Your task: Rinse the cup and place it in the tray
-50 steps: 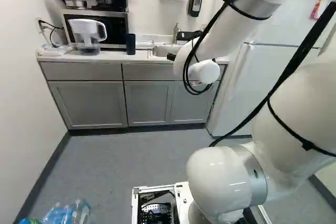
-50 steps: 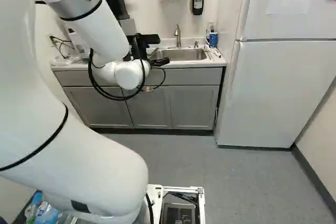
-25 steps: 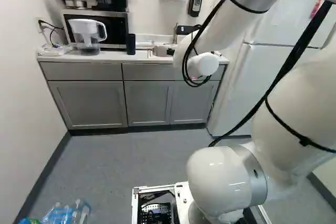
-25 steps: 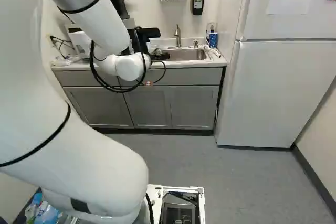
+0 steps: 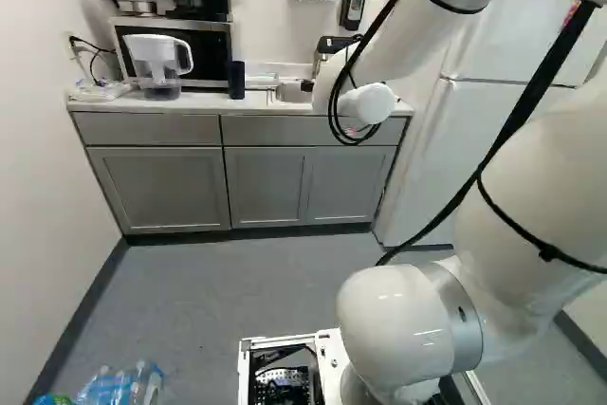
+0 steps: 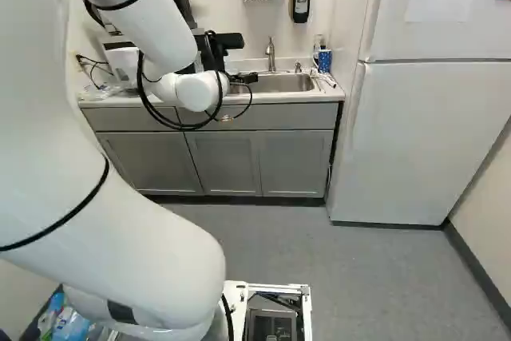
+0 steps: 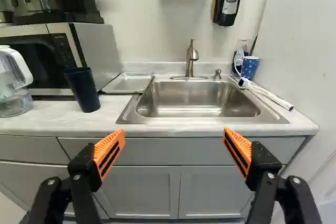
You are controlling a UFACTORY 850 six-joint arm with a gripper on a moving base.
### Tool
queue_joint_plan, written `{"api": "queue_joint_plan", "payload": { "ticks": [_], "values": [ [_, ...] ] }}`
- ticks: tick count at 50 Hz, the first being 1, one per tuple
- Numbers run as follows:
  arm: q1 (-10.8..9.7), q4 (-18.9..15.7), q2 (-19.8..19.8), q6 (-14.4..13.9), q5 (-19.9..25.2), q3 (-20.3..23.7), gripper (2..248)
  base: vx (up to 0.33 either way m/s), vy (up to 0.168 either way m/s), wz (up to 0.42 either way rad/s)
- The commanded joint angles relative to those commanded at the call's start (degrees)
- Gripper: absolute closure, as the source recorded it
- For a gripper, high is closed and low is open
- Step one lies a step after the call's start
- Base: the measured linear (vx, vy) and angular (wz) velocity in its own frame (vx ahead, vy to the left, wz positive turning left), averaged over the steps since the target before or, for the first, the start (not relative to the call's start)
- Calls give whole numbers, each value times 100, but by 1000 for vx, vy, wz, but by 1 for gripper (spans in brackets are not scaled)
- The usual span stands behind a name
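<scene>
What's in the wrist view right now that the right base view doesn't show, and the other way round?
Only the wrist view shows the dark blue cup and, as far as I can tell, the metal tray.
Only the right base view shows the bottles and the arm's white links.
Both show the sink, faucet and dotted cup.

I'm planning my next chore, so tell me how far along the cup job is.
Nothing looks finished: the dark blue cup stands by the microwave and the dotted cup beside the sink, neither in the metal tray. In hand: nothing; the gripper is open, facing the sink. Left: grasping, rinsing and placing the cup, though which cup is meant I can't tell.
</scene>
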Motion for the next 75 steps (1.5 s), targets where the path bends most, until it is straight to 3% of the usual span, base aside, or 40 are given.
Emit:
{"api": "queue_joint_plan", "payload": {
  "ticks": [75],
  "values": [
    [0, 0, 101, 0, -987, -833, 3, 0, 0, 0]
  ]
}}
